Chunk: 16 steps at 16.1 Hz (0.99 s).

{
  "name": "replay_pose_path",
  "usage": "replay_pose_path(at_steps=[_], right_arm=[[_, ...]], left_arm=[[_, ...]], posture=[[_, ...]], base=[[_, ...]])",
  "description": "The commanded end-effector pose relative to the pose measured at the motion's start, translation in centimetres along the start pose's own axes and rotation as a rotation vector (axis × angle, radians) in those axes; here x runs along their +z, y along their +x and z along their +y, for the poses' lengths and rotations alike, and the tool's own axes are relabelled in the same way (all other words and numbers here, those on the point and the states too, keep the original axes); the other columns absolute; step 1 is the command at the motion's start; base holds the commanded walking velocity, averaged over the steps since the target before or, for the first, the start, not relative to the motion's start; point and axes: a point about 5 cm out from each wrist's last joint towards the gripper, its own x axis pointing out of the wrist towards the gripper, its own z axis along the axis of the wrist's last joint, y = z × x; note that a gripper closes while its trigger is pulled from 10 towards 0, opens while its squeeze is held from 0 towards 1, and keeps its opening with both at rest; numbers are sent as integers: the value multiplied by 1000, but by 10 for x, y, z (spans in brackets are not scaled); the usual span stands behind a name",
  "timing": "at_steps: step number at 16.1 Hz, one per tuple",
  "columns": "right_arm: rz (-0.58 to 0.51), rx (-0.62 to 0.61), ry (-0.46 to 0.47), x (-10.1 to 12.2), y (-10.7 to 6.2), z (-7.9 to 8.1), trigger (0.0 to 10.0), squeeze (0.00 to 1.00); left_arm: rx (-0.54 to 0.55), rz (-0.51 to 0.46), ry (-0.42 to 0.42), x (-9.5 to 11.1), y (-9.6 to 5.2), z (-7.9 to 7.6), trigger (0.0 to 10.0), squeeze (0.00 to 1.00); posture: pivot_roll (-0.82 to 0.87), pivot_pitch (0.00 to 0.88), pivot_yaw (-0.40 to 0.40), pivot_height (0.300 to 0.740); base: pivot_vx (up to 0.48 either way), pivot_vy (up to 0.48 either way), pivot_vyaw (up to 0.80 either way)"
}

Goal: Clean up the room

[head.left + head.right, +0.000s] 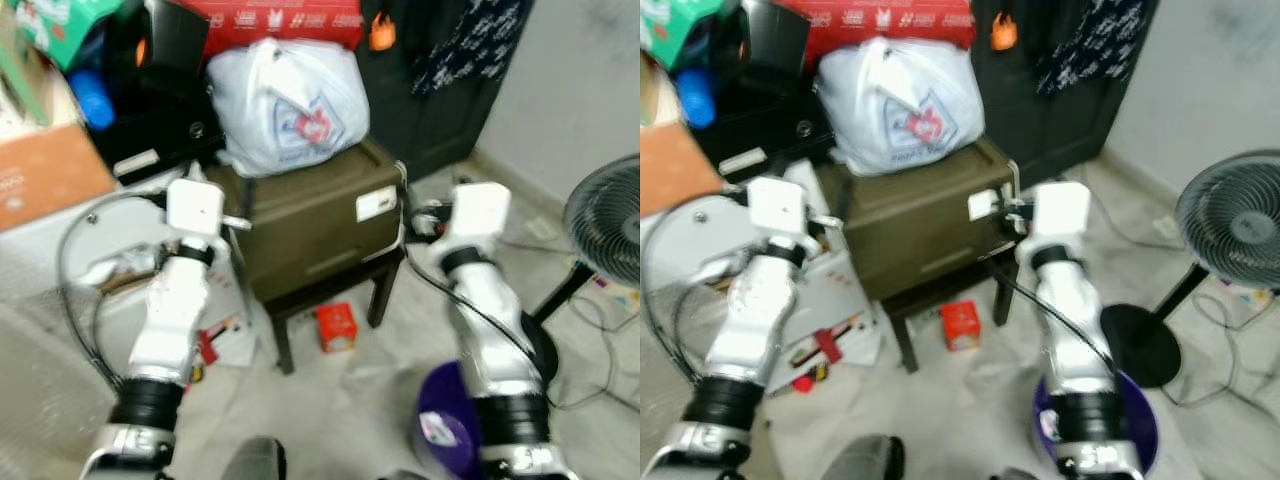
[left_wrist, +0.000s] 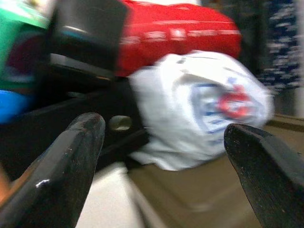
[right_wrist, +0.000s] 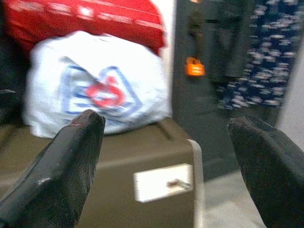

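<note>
White plastic bag (image 1: 287, 103) slumped on top of the olive storage box (image 1: 320, 215), toward its back edge, ahead of and between both arms. Left gripper (image 2: 161, 156) nearer, facing it head-on, fingers spread wide, empty. Right gripper (image 3: 166, 161) likewise agape and empty (aimed more at the box's front corner).

Both silver arms are raised and extended forward from the lower edge of the head view. The left arm (image 1: 170, 320) rises from the lower left of the frame to a white wrist block at centre left. The right arm (image 1: 490, 330) rises from the lower right to a matching white block at centre right. In the wrist views, the left gripper (image 2: 161, 156) and right gripper (image 3: 166, 156) each have their two black fingers spread wide apart, holding nothing.
</note>
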Motion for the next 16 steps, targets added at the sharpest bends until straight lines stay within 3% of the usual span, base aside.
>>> replay_pose_path(at_steps=[1,6,9,12,14,15,16], right_arm=[[-15,-18,-11,3,-2,-6,10000,0],[20,-25,-6,-8,-7,-8,10000,0],[31,3,-2,-9,-9,-2,10000,0],[50,3,-12,-14,-15,-3,10000,0],[100,-57,-59,-26,-29,-21,10000,0],[109,-66,-69,-28,-31,-24,10000,0],[148,-120,-107,-40,-37,-39,10000,0]], left_arm=[[-14,-15,13,4,3,-2,10000,0],[65,73,2,-12,-14,18,10000,0],[88,96,5,-16,-26,20,10000,0],[118,149,50,-24,-44,28,10000,0],[127,244,64,-37,-71,39,10000,0],[126,250,69,-38,-74,40,10000,0],[135,296,69,-46,-83,44,10000,0]], posture=[[-63,0,54,740],[-31,0,36,740],[-15,0,21,740],[-15,0,17,740],[-9,0,18,740],[-8,0,18,740],[-8,0,23,740]], base=[[0,0,800],[0,0,800],[0,0,800],[0,0,800],[0,0,622],[0,0,475],[0,0,0]])
